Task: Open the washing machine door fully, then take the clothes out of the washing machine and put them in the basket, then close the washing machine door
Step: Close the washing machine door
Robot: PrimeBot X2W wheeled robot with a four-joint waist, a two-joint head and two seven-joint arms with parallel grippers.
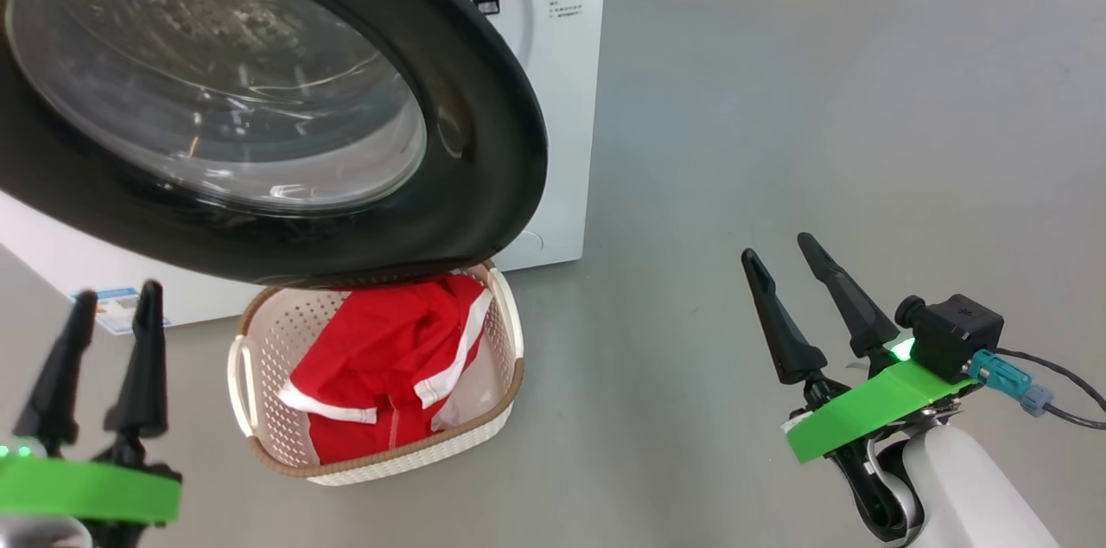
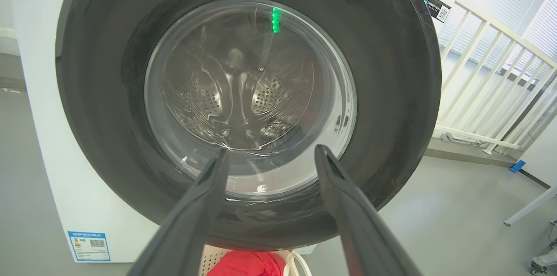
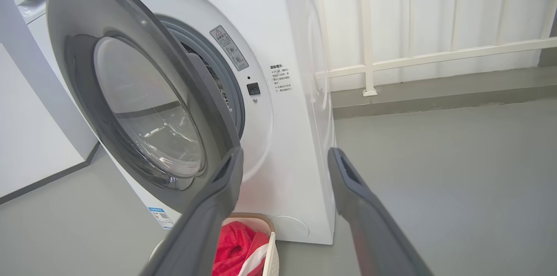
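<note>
The clothes (image 1: 380, 366) are lying in the basket (image 1: 285, 332) at lower centre of the head view, under the washing machine door (image 1: 492, 150), which is standing ajar from the washing machine (image 1: 562, 98). The left gripper (image 1: 118, 291), lower left, and the right gripper (image 1: 777, 245), lower right, are hovering spread wide, gripping nothing.

Glossy door (image 1: 216, 81), seemingly plastic basket (image 1: 259, 332)

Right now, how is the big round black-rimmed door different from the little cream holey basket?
The round black-rimmed glass door is bigger than the rounded-rectangle cream basket. The door hangs upright, swung out from the white washing machine; the basket sits on the grey floor below it. The basket holds red clothes; the door holds nothing. Both have a darker rim.
</note>
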